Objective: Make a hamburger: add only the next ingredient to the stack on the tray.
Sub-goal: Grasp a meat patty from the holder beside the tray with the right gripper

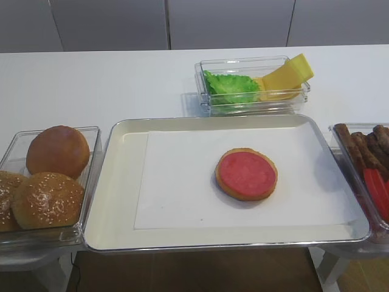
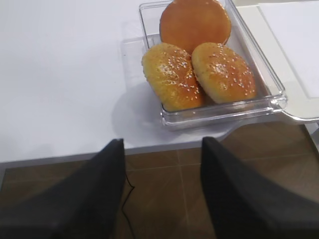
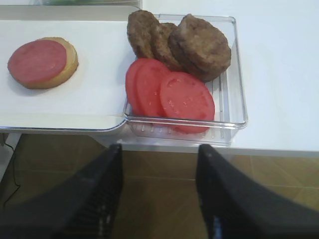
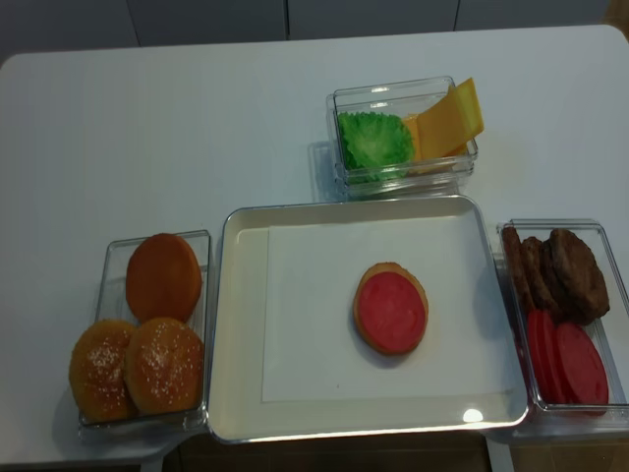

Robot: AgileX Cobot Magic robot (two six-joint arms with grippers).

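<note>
The right gripper point(image 3: 158, 191), black jaws spread and holding nothing, hangs off the white counter's point(image 3: 279, 69) edge. Just ahead, a clear plastic bin point(image 3: 238, 94) holds red tomato slices point(image 3: 187, 98), with grainy dark-brown round meat patties point(image 3: 199, 46) behind them. Ahead-left, the pink-topped tan bun base point(image 3: 42, 62) lies on the paper-lined metal tray point(image 3: 70, 122).

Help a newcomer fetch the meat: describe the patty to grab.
Right of the tray sits a clear bin. The front patty leans at its far end: dark brown and grainy, unlike the smooth red tomato slices nearer the table edge.
</note>
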